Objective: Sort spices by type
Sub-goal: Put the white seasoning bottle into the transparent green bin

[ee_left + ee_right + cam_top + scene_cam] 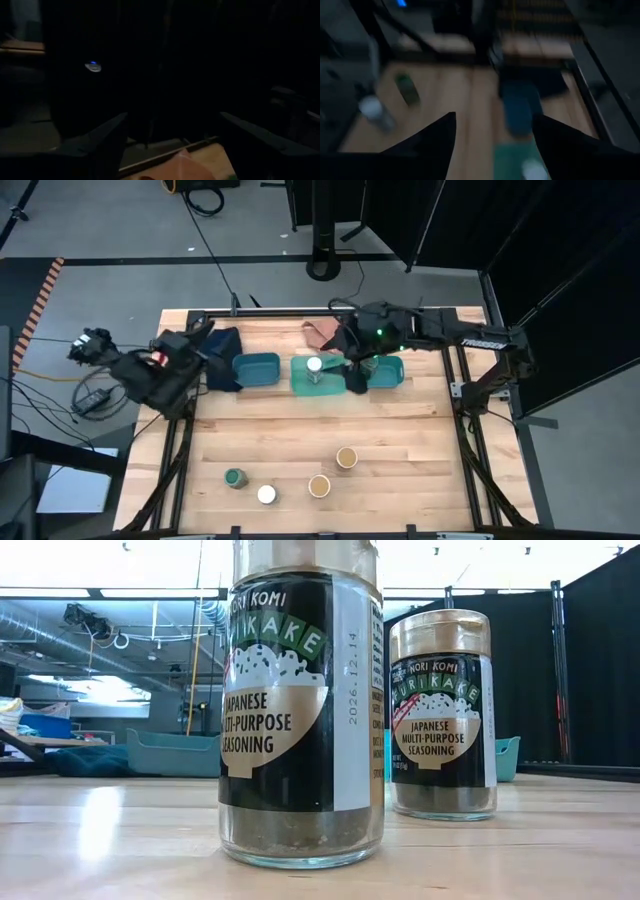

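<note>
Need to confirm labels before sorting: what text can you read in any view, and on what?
Near jar: "NORI KOMI", "JAPANESE", "PURPOSE SEASONING", "2026.12.14"; brand word cut off.
Far jar: "NORI KOMI", "JAPANESE MULTI-PURPOSE SEASONING".
Right arm: white lettering, too small to read.
Side fine print on both jars: unreadable.

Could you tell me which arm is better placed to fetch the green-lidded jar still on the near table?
Probably the left: the green jar lies on its side of the table, and the right gripper is over the trays.
</note>
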You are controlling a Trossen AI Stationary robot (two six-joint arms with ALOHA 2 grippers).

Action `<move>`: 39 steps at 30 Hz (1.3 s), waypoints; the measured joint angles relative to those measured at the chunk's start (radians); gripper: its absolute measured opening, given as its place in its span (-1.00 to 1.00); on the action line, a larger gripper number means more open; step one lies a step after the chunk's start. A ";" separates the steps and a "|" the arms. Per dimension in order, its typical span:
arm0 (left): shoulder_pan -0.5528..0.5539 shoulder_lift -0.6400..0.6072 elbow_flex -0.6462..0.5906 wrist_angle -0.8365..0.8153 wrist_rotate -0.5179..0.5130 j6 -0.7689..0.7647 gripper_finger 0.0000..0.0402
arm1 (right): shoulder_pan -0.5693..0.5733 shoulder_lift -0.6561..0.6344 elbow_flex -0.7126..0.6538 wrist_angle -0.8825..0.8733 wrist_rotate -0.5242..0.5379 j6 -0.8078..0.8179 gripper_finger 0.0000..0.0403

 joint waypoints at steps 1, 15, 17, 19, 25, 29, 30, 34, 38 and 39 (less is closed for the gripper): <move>-0.022 -0.014 0.000 -0.002 0.000 0.003 0.53 | 0.017 0.008 0.000 0.041 0.000 0.023 0.33; -0.359 -0.109 0.000 -0.022 0.001 0.007 0.53 | 0.195 0.265 0.000 0.606 0.011 0.316 0.32; -0.421 -0.115 0.000 -0.024 0.001 0.007 0.53 | 0.221 0.266 0.000 0.608 0.019 0.336 0.31; -0.476 -0.122 0.000 -0.036 0.001 0.007 0.53 | 0.255 0.266 0.000 0.610 0.056 0.336 0.30; -0.590 -0.124 0.000 -0.044 0.002 0.005 0.53 | 0.328 0.267 0.000 0.677 0.194 0.281 0.27; -0.641 -0.124 0.000 -0.044 0.003 -0.002 0.53 | 0.335 0.293 0.000 0.679 0.259 0.283 0.27; -0.652 -0.123 0.000 -0.044 0.003 -0.004 0.53 | 0.335 0.306 0.000 0.698 0.264 0.292 0.27; -0.691 -0.124 0.000 -0.043 0.004 -0.006 0.53 | 0.338 0.360 0.000 0.753 0.273 0.303 0.27; -0.720 -0.121 0.000 -0.044 0.004 -0.010 0.53 | 0.340 0.435 0.000 0.812 0.265 0.316 0.27; -0.725 -0.119 0.000 -0.044 0.004 -0.011 0.53 | 0.343 0.452 0.000 0.825 0.262 0.316 0.27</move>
